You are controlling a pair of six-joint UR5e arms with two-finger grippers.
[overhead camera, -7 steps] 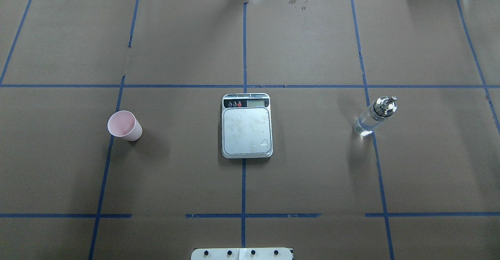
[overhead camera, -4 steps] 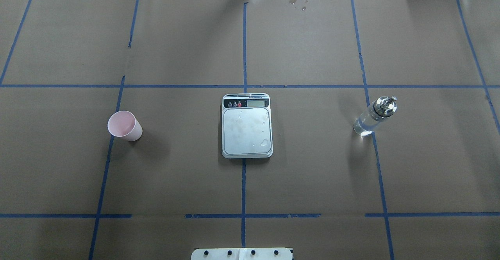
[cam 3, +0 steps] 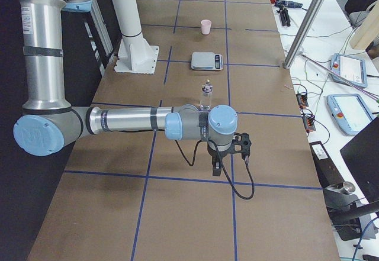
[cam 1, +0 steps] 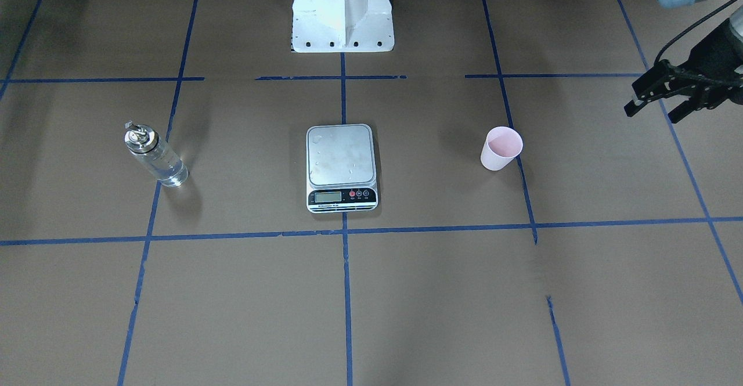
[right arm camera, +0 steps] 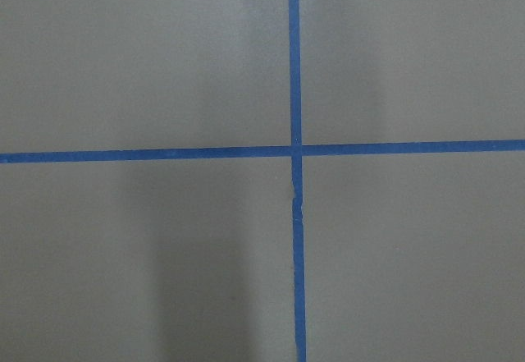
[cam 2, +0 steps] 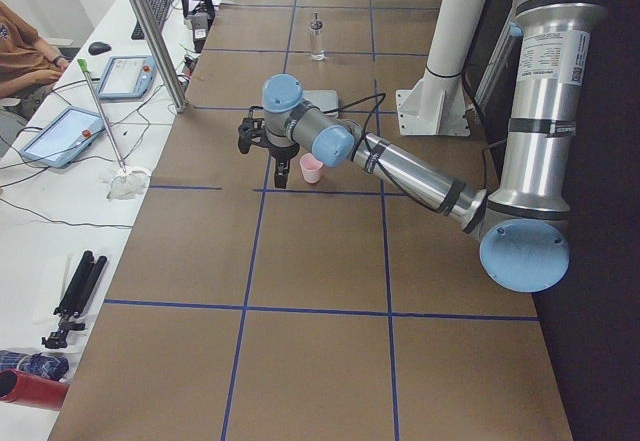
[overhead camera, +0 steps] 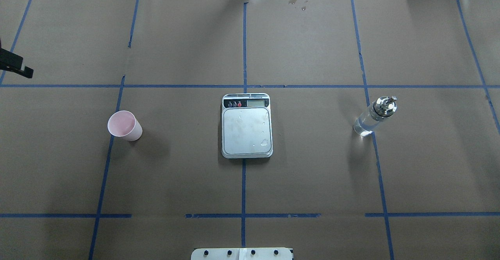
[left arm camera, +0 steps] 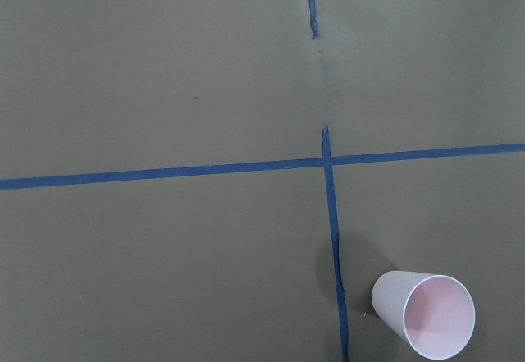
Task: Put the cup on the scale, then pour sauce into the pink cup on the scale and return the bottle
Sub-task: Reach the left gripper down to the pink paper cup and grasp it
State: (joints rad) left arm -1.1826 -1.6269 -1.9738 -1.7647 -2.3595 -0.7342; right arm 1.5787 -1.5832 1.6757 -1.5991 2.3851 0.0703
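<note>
The pink cup [overhead camera: 125, 125] stands upright on the brown paper, left of the scale [overhead camera: 246, 125], whose steel platform is bare apart from a few droplets. On the right stands the glass bottle [overhead camera: 374, 116] with clear sauce and a silver pourer cap. My left gripper [cam 1: 651, 112] hovers open and empty beyond the cup [cam 1: 501, 148], off to its outer side; only a fingertip [overhead camera: 17, 67] shows at the overhead view's left edge. The left wrist view has the cup [left arm camera: 424, 313] at its lower right. My right gripper [cam 3: 228, 154] shows only in the exterior right view, well short of the bottle [cam 3: 206, 97]; it is open and empty.
The white robot base [cam 1: 342, 11] stands at the table's near-robot edge. Blue tape lines grid the paper. Beside the table runs a bench with tablets [cam 2: 60, 131] and a seated person's sleeve [cam 2: 20, 51].
A fingertip of my left gripper has come into the overhead view at its left edge. Cup, scale and bottle have not moved.
</note>
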